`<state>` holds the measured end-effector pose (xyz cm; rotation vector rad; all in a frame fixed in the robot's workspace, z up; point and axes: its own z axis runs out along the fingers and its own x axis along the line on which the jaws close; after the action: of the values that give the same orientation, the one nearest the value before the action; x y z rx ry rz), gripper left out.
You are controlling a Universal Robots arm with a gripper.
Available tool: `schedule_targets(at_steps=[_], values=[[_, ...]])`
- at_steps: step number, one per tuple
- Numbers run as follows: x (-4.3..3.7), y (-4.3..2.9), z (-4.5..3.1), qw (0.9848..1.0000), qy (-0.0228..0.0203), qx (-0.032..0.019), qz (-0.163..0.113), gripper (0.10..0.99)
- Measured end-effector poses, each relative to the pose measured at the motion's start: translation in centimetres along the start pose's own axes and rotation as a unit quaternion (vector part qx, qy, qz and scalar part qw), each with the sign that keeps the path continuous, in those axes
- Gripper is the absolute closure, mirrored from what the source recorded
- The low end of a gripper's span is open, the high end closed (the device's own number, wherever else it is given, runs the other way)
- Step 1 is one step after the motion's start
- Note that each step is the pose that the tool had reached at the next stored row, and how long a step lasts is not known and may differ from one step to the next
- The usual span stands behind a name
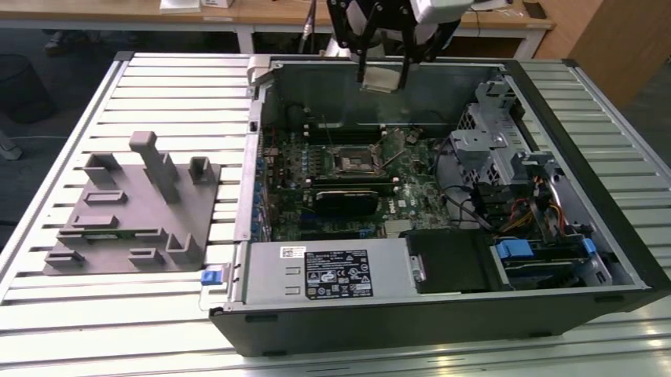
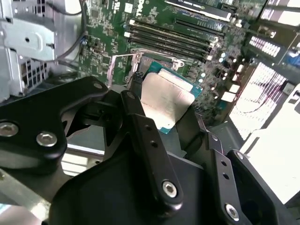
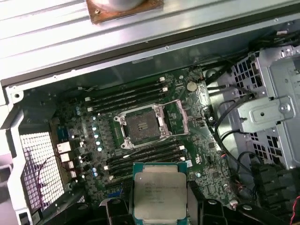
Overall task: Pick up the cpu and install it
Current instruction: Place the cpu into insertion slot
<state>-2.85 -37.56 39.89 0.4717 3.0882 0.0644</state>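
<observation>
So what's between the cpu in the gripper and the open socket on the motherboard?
In the first wrist view, a bank of black memory slots on the motherboard lies between the cpu and the socket.

grey holder (image 1: 131, 212) beside open computer case (image 1: 419, 334) on slatted table (image 1: 105, 318)

On one slatted worktop (image 1: 157, 78) there are one open computer case (image 1: 419, 330) and one grey plastic holder (image 1: 131, 212), the case holds one green motherboard (image 1: 419, 188), one black square socket (image 1: 353, 159) and one labelled grey metal box (image 1: 325, 271), and there are also one tool (image 1: 384, 71) and one cpu (image 3: 159, 194).
</observation>
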Motion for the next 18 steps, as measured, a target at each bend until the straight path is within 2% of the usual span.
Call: schedule_targets(at_steps=[5, 10, 14, 18], values=[[0.0, -0.01, 0.14, 0.9992, -0.0019, 0.0008, 0.04, 0.545], [0.0, -0.01, 0.25, 0.9968, -0.0036, 0.0012, 0.08, 0.545], [0.0, -0.02, 0.36, 0.9937, -0.005, 0.0017, 0.112, 0.545], [0.01, -0.02, 0.42, 0.9891, -0.0065, 0.0021, 0.147, 0.545]])
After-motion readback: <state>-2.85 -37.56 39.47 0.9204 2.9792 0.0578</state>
